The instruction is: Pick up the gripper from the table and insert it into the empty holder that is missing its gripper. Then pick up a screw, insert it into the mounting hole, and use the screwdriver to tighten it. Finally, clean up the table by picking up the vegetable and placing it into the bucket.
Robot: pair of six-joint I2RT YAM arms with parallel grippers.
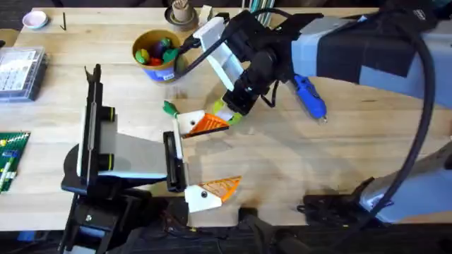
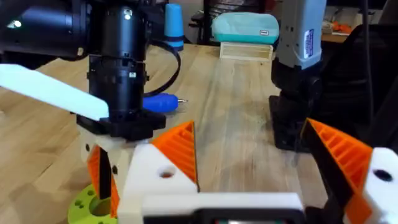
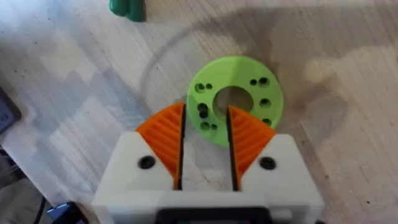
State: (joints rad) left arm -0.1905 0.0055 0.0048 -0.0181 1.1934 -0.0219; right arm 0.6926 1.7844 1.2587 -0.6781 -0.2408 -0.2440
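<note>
My right gripper (image 1: 231, 111) (image 3: 206, 140) reaches across to the table's middle and hovers low over a lime-green disc with holes (image 1: 220, 113) (image 3: 236, 93), fingers open a narrow gap with nothing between them. My left gripper (image 1: 215, 155) (image 2: 261, 162) lies just in front of it, its white-and-orange fingers spread wide and empty. The dark-green vegetable (image 1: 169, 108) (image 3: 127, 7) lies just left of the disc. Behind it stands the bucket (image 1: 157, 53) with toys inside. To the right lies the blue screwdriver (image 1: 308, 95) (image 2: 158, 102). The loose gripper and the holder are out of view; the screw stands in a hole of the disc.
A brown cup (image 1: 181, 13) stands behind the bucket. At the left edge are a clear parts box (image 1: 21, 70) and a green board (image 1: 10, 159), with a small bowl (image 1: 35, 19) at the far left corner. The right arm's body spans the table's right half.
</note>
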